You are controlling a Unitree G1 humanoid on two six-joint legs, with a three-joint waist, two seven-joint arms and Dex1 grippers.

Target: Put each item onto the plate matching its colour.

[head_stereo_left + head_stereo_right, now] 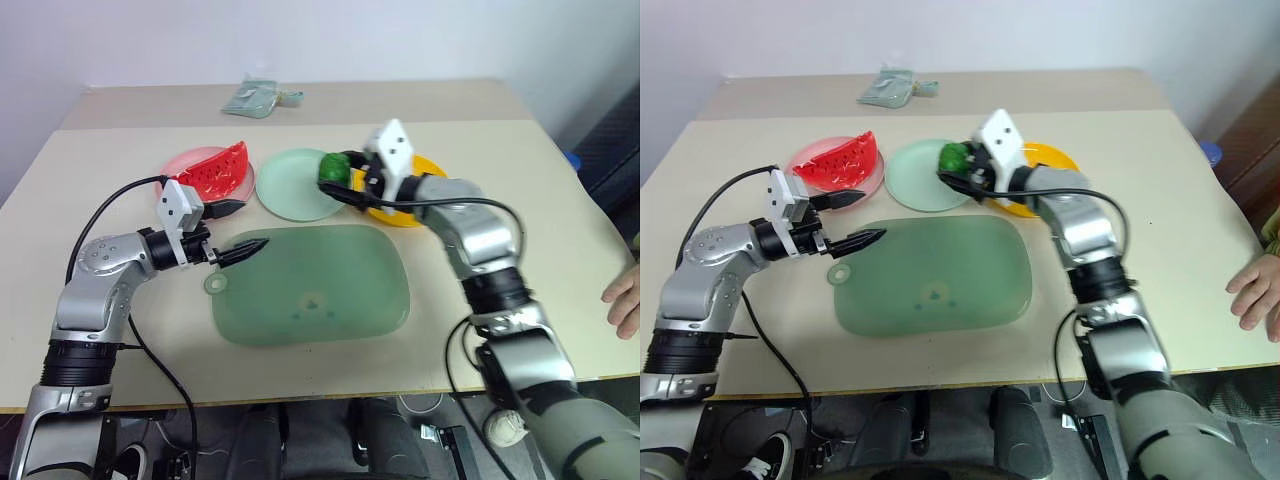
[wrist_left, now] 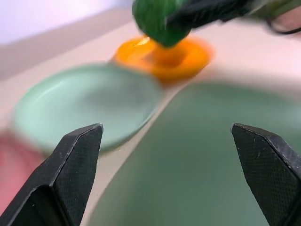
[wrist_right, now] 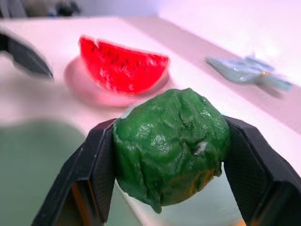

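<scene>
My right gripper [image 1: 338,176] is shut on the bumpy dark-green vegetable [image 3: 170,141] and holds it in the air over the near-right edge of the pale mint green plate [image 1: 290,185]. The red watermelon wedge [image 1: 215,170] lies on the pink plate [image 1: 183,160] at the left. The yellow-orange plate [image 1: 405,215] sits right of the green one, partly hidden behind my right hand. My left gripper [image 1: 240,225] stands open and holds nothing. It hangs between the pink plate and the far-left corner of the cutting board, pointing toward the right.
A flat translucent green cutting board [image 1: 310,285] lies in the middle of the table, in front of the plates. A small crumpled packet [image 1: 255,100] rests near the far edge. A person's hand [image 1: 625,295] lies on the table at the right edge.
</scene>
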